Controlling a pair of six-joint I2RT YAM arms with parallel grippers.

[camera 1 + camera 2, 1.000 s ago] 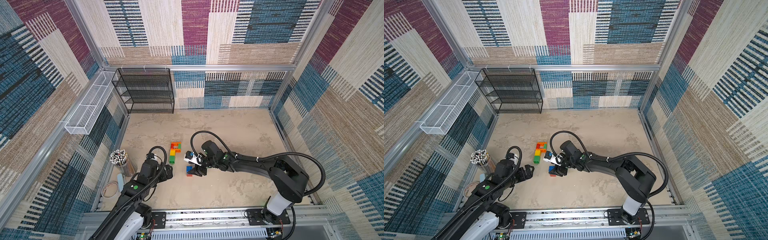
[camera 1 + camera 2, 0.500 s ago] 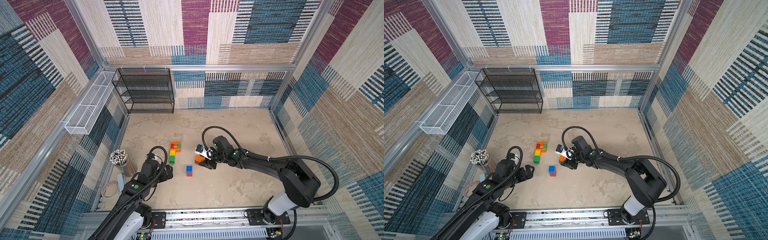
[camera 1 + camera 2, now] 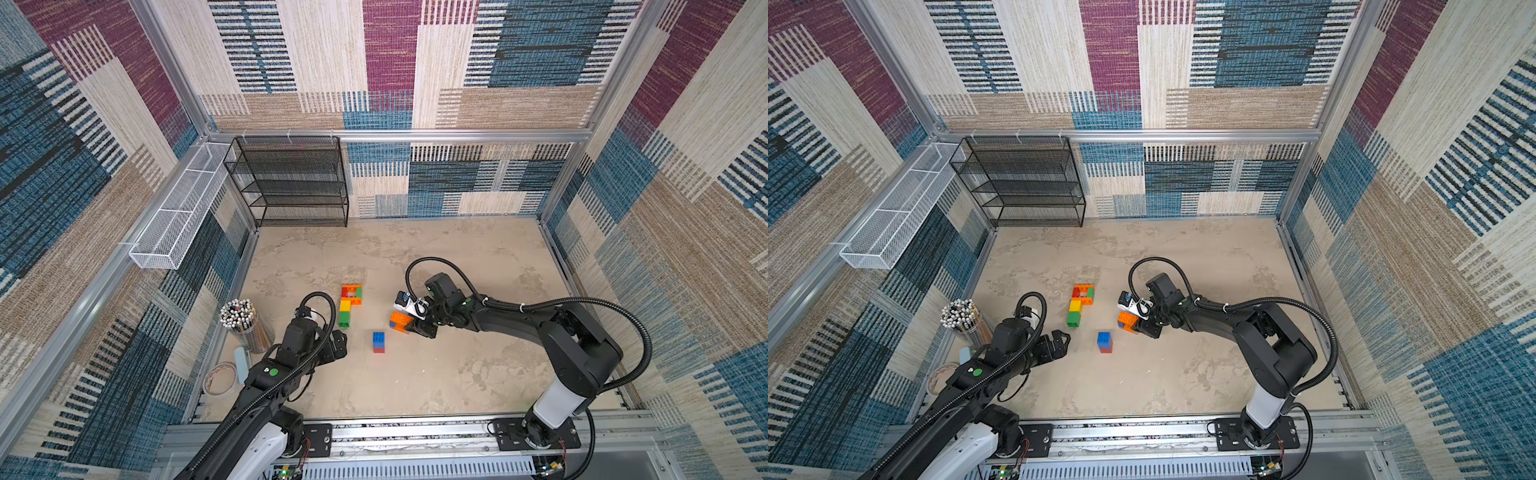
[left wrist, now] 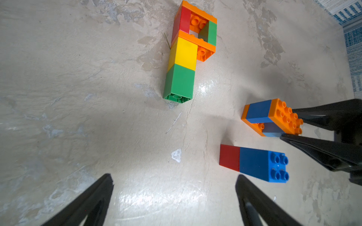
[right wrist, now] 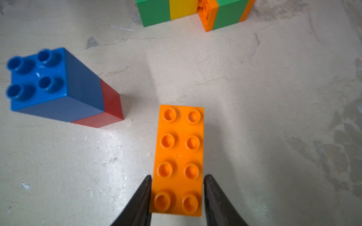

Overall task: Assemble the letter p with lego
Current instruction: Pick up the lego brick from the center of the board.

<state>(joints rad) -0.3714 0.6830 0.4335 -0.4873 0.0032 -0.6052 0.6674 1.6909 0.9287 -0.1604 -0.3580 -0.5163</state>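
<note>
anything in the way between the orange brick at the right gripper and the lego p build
Nothing visible does. Only bare table lies between the orange brick, flanked by the right gripper, and the p build. The blue-on-red stack stands off to one side, apart from both, not on that line.

Lego P (image 4: 183, 52) flat; blue/red stack (image 4: 252, 162) nr orange block (image 4: 282, 117).

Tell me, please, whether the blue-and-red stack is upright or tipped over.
Upright: the stack stands on its red brick, with the blue brick's studs pointing up.
</note>
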